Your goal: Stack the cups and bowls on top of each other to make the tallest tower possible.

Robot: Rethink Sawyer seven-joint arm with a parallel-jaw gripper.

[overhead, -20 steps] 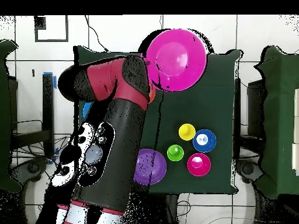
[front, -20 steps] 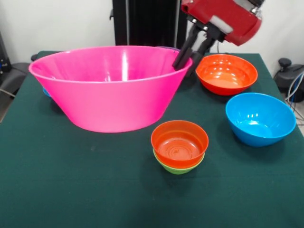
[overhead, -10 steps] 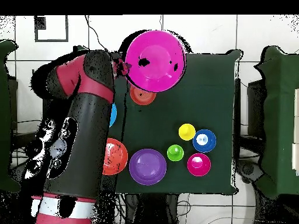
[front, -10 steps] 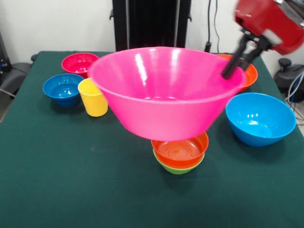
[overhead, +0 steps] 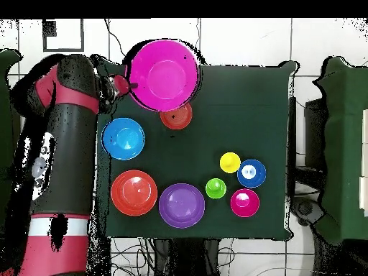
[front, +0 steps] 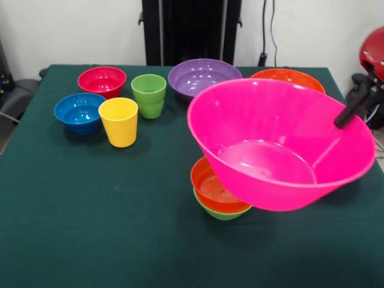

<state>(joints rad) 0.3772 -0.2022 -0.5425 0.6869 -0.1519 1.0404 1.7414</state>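
My gripper [front: 348,115] is shut on the rim of the large pink bowl [front: 279,144] and holds it tilted in the air at the right; it hides the light blue bowl in the front view. In the overhead view the pink bowl [overhead: 163,74] hangs over the table's far left corner, with the gripper [overhead: 124,84] at its rim. The small orange-red bowl [front: 210,187] sits nested in the small green bowl [front: 223,212], partly under the pink bowl. The light blue bowl [overhead: 123,138] stands alone. The yellow cup [front: 119,122] and the green cup [front: 149,95] stand upright at the left.
A magenta-red bowl [front: 102,81] and a dark blue bowl [front: 78,111] stand at the far left. The purple bowl [front: 200,76] and the large orange bowl [front: 288,76] stand at the back. The green table [front: 90,222] has bare room in front.
My gripper has carried the pink bowl to the right and lower, and tilted it. It now uncovers the cups and back bowls and hides the light blue bowl.
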